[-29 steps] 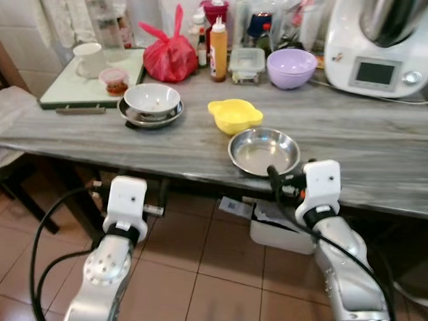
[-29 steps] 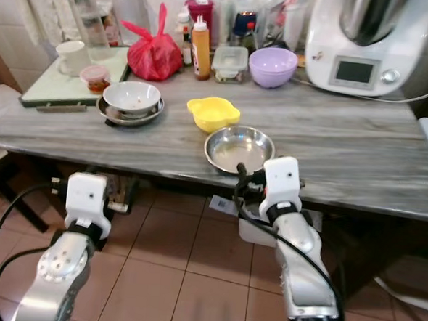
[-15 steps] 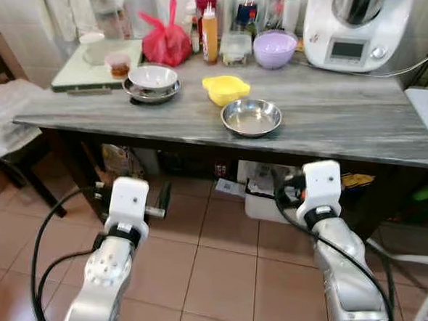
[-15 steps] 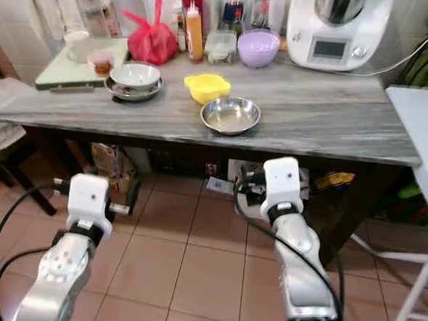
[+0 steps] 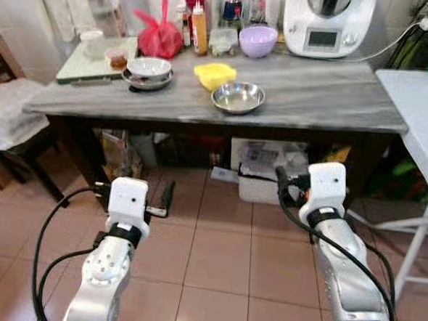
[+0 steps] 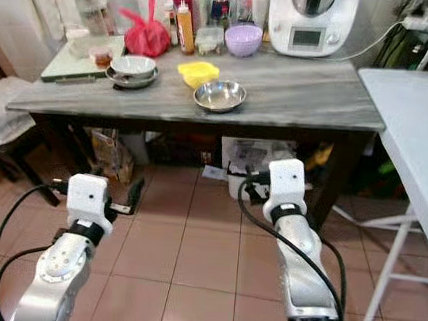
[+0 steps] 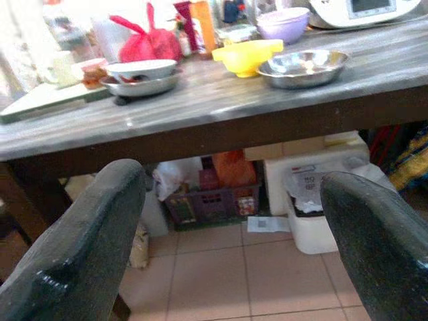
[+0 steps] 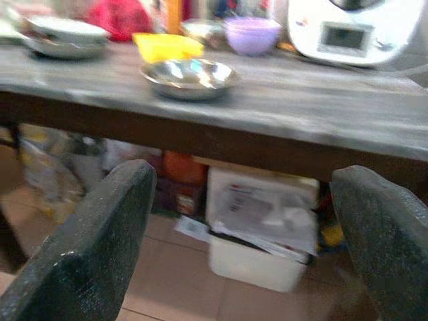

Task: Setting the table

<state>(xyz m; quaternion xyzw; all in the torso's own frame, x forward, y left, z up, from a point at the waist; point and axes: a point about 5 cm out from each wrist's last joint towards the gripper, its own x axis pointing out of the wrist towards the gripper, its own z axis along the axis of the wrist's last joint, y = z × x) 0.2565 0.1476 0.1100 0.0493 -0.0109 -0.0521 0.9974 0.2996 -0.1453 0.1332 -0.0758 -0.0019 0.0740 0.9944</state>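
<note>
Both arms reach out level in front of the table, a little above its top, left gripper (image 7: pixel 227 221) and right gripper (image 8: pixel 247 221) with jaws released, holding nothing. Beyond, on the grey surface (image 5: pixel 312 101), the steel bowl (image 5: pixel 237 97) sits near the front edge, the yellow bowl (image 5: pixel 215 75) just behind it, a white bowl on a plate (image 5: pixel 148 71) further left.

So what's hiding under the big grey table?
Under the table sit a white bin stuffed with papers, a purple basket and some bags. What lies deeper back is in shadow.
</note>
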